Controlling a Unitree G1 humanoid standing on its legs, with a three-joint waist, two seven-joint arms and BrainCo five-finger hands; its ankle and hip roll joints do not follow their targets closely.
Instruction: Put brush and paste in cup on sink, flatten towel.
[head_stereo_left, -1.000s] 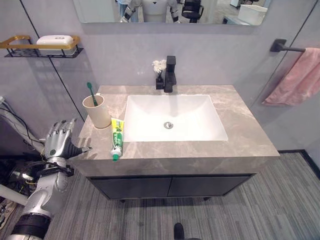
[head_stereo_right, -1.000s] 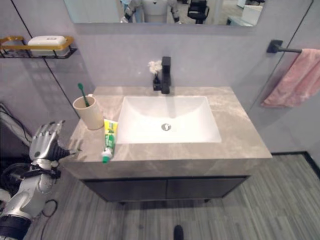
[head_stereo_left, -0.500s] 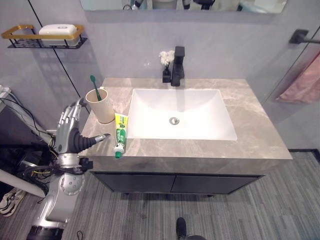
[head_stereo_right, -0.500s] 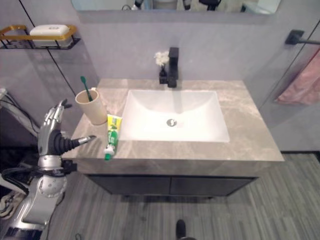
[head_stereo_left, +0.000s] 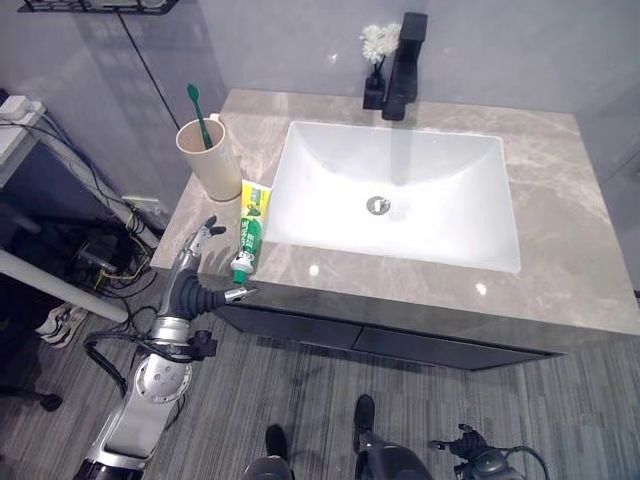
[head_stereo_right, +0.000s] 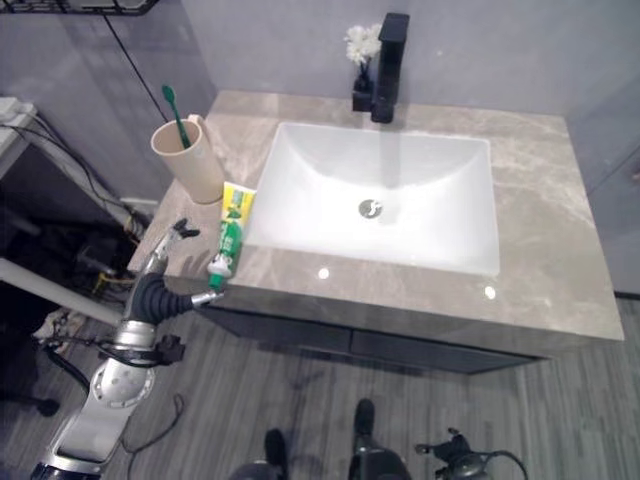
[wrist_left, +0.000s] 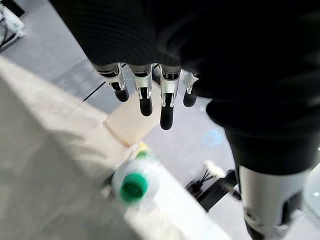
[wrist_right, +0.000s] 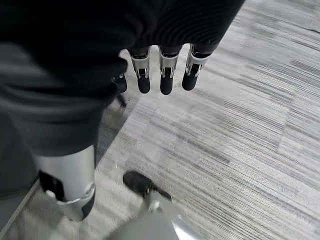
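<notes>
- Countertop (head_stereo_left: 560, 240): grey marbled stone, set over a dark cabinet; a white rectangular basin (head_stereo_left: 400, 190) is sunk into its middle.
- Cup (head_stereo_left: 210, 160): beige, stood upright at the left rear, a green toothbrush (head_stereo_left: 197, 105) held inside.
- Toothpaste tube (head_stereo_left: 248, 232): laid flat just in front of the cup, green cap toward the front edge.
- Black tap (head_stereo_left: 404, 66): mounted behind the basin, a small vase of white flowers (head_stereo_left: 375, 55) placed just beside it.

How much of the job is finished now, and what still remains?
Done: the green toothbrush stands in the beige cup on the grey stone counter. In hand: nothing; the open left hand hovers by the green-capped toothpaste tube, which lies flat beside the cup. Left: tube into cup, then the towel.
</notes>
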